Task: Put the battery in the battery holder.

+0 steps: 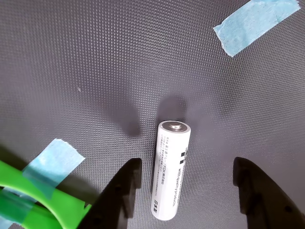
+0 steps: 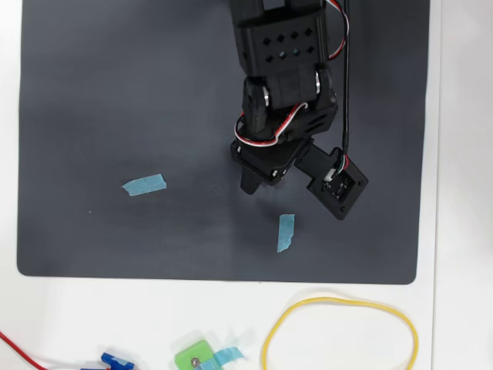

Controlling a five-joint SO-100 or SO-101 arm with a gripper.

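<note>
In the wrist view the battery [image 1: 171,169], a silver-white cylinder with dark print, lies on the dark mat [image 1: 95,71] with its capped end pointing toward the top of the picture. My gripper [image 1: 187,161] is open and straddles it. The left black finger [image 1: 123,193] is close beside the battery, while the right finger [image 1: 259,193] stands farther off, and neither touches it. A bright-green piece crossed by blue tape, the battery holder [image 1: 45,207], shows only partly at the bottom left corner. In the overhead view the arm covers both battery and holder, and my gripper [image 2: 258,181] points straight down at the mat.
Blue tape strips lie on the mat [image 2: 144,184] [image 2: 286,233], and one shows at the top right of the wrist view [image 1: 257,21]. Off the mat on the white table are a squarish green piece with a screw [image 2: 194,357] and a yellow rubber band [image 2: 340,299].
</note>
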